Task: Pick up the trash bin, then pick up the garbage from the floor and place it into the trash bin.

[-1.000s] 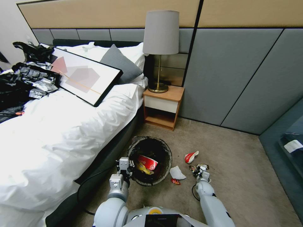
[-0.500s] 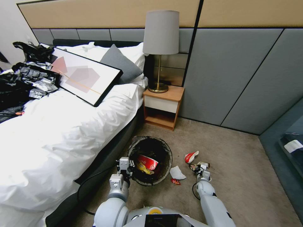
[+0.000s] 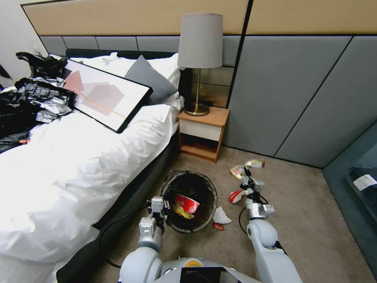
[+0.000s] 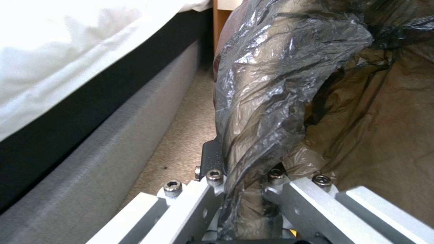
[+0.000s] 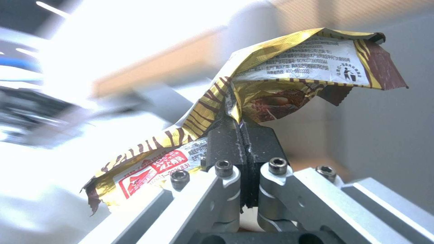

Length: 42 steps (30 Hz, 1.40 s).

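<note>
Left tool (image 3: 158, 207) low and clamped; right tool (image 5: 242, 135) raised, pinched closed.

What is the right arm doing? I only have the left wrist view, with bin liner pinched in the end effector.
Observer: The right end effector is up above the carpet, right of the trash bin, shut on a yellow snack wrapper.
Operator: What litter is on the floor?
Observer: A white tissue, a small red wrapper and a red-and-white wrapper, all on the carpet right of the bin.
Operator: Anything inside the bin?
Observer: Yes, a red container and a yellow packet lie in the bin that the left end effector grips.
</note>
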Motion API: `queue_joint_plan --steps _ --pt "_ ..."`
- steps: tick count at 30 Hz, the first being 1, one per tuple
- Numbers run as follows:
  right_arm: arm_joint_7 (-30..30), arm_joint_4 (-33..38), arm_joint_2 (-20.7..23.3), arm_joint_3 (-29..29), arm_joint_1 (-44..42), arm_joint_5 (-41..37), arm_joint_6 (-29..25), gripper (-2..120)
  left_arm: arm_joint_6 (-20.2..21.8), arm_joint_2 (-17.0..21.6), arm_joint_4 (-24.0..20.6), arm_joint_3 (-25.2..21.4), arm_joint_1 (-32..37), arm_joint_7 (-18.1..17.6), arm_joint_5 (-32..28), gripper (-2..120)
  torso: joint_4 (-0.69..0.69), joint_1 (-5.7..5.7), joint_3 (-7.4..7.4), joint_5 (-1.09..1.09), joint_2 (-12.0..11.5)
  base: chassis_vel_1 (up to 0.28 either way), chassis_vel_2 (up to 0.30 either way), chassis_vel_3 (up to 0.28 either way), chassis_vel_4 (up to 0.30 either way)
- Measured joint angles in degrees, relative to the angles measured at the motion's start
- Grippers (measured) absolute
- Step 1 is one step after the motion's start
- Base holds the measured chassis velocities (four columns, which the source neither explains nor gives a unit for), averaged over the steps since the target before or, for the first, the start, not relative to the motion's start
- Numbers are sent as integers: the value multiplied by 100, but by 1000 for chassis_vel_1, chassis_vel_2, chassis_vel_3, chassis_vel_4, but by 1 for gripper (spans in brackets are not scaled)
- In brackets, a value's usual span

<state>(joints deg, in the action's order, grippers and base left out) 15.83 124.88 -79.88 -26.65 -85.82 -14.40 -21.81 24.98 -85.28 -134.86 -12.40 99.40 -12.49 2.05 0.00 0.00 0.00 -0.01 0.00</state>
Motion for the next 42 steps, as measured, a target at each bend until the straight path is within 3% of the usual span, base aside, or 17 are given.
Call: queue_joint_plan --steps 7,17,25,42 --pt "771 80 312 480 -190 126 -197 0 1 9 55 53 -23 4 5 0 0 0 0 0 0 0 0 0 0" --pt "889 -713 409 1080 -227 604 -387 0 1 11 75 68 -44 14 11 0 0 0 0 1 0 0 0 0 0" --pt "910 -1330 301 1060 -454 723 -748 0 5 16 42 30 -48 17 7 0 0 0 0 1 0 0 0 0 0" --pt "911 -1832 266 953 -507 693 -898 0 12 10 -18 -5 -63 19 -31 0 0 0 0 1 0 0 0 0 0"
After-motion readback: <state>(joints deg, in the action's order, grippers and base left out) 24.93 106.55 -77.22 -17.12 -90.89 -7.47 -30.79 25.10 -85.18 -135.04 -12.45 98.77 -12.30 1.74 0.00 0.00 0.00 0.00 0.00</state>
